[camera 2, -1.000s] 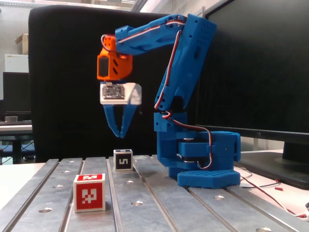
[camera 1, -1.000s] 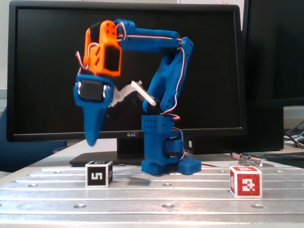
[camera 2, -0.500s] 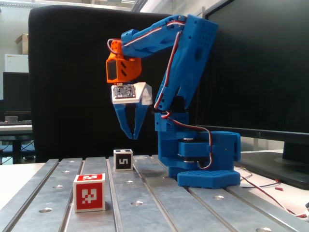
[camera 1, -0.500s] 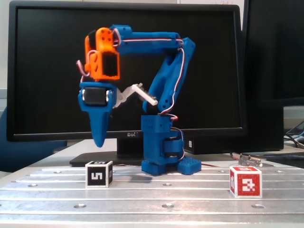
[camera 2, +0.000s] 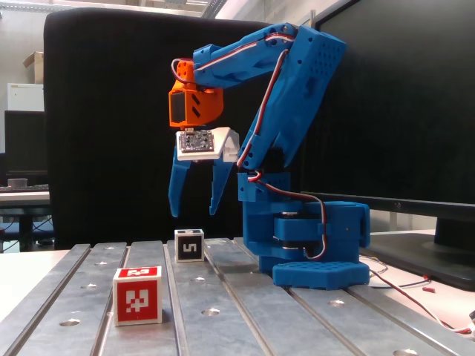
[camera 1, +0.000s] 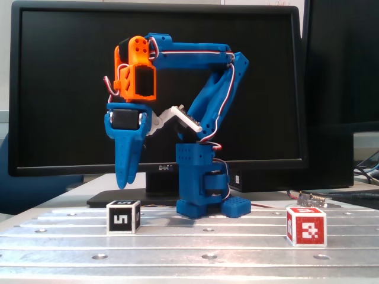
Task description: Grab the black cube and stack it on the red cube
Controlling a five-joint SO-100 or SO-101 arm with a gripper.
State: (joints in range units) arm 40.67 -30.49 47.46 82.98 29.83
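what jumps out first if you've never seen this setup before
The blue and orange arm dominates the middle, its open end effector hanging above the black cube on the slotted metal table. The red cube sits alone, far right in that fixed view.

A grooved metal counter (camera 1: 249, 245) with small holes fills the foreground in both fixed views. Behind it stands a large dark monitor (camera 1: 59, 89) on a black stand (camera 1: 118, 198). Loose cables (camera 2: 415, 293) lie at the counter's right edge.
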